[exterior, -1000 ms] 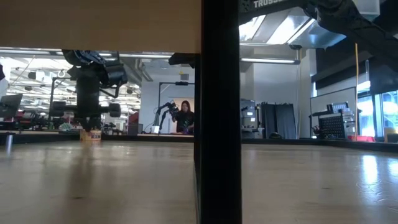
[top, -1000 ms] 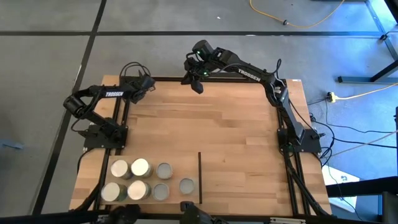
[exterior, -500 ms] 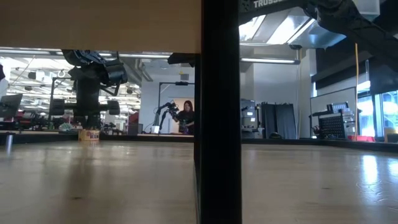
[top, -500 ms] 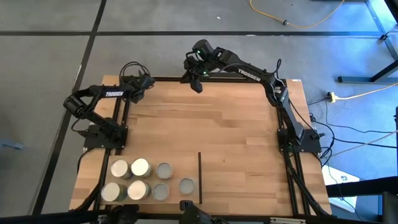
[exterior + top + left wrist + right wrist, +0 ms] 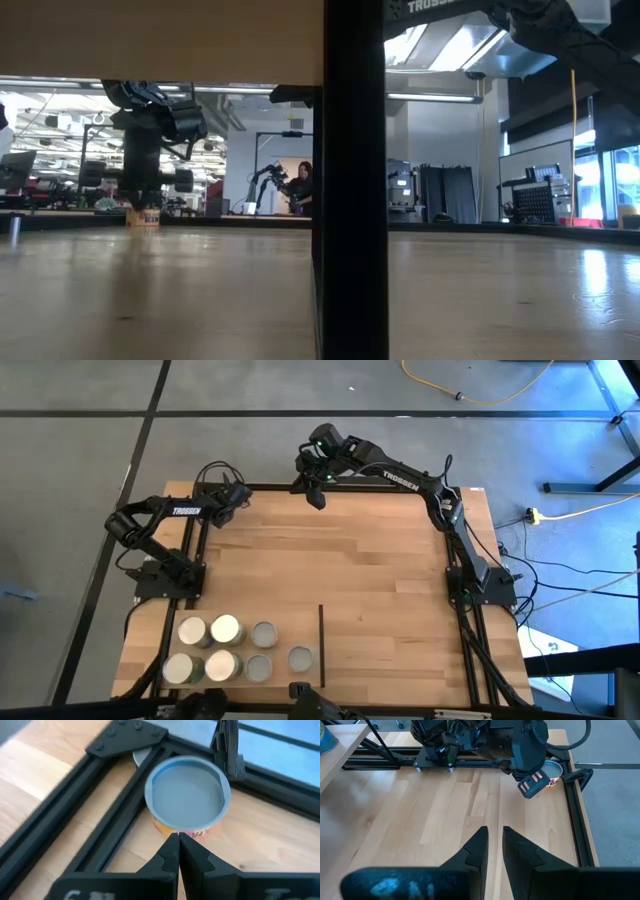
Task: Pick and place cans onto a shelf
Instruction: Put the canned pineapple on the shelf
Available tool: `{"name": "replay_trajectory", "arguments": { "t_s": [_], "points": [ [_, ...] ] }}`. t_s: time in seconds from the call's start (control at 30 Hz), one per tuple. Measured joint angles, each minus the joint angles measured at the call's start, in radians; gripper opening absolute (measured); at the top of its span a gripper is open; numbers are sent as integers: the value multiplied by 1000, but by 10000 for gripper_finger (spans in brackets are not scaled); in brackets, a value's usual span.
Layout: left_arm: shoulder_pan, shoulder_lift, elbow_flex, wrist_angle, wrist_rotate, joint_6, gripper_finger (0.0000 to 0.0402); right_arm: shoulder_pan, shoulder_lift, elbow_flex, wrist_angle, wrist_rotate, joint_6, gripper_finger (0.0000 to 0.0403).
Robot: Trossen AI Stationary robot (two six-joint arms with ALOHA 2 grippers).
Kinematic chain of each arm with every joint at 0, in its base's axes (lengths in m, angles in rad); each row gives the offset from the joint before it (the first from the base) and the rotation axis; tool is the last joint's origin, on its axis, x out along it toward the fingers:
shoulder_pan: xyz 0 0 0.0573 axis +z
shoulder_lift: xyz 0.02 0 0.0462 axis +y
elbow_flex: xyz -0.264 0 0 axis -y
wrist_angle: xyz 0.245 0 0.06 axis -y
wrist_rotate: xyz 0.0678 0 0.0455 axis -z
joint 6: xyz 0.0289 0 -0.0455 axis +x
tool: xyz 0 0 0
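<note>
Jaws of left gripper (image 5: 178, 851) pressed together above a grey-topped can (image 5: 187, 793) at tabletop (image 5: 350, 570) corner, right gripper (image 5: 493, 847) jaws slightly spread, empty, raised at far edge, seven cans (image 5: 225, 650) grouped near front.

A small round can with a grey metal top (image 5: 187, 791) shows a yellow-orange label with pink, beside the black metal frame (image 5: 118, 822) on the pale planked wooden tabletop (image 5: 350, 575).

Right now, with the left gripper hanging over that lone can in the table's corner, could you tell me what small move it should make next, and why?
Probably open the left gripper first. Its fingers are pressed shut just short of the grey-topped can standing in the black frame corner, so they cannot straddle it until they part.
</note>
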Motion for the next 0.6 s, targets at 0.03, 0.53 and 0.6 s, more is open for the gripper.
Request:
{"name": "replay_trajectory", "arguments": {
  "t_s": [0.03,0.53,0.6],
  "points": [
    [1,0,0,-1,18,0,0,0,0,0,0,0,0,59],
    [-7,0,0,-20,99,45,0,0,0,0,0,0,0,59],
    [-5,0,0,-20,68,42,0,0,0,0,0,0,4,59]
  ]
}}
